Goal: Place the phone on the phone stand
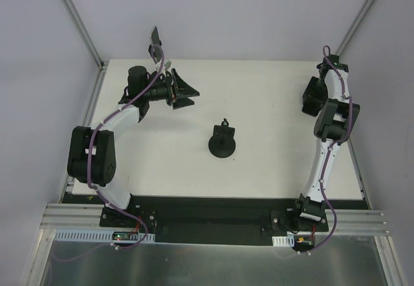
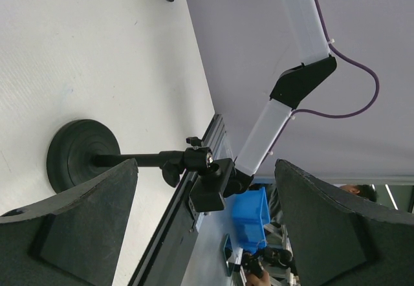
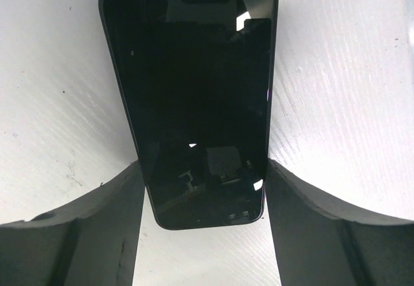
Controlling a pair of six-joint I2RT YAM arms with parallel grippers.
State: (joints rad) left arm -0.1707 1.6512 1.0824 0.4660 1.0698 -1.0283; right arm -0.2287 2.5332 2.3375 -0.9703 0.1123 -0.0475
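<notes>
Phone (image 3: 200, 98) lies flat near the far right corner of the table (image 1: 272, 156), your right pincer (image 3: 204, 164) straddling its long edges, clamped on them; next lift, carry to the phone stand (image 1: 222, 142) mid-table; left pincer (image 2: 206, 163) hangs parted.

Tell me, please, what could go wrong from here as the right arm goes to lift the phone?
The right gripper straddles only one end of the phone, which lies flat on the table; held by its thin edges there, it may tilt or slip when lifted. The phone stand has a small head on a thin stem, so an off-centre placement might drop the phone or tip the stand.
</notes>
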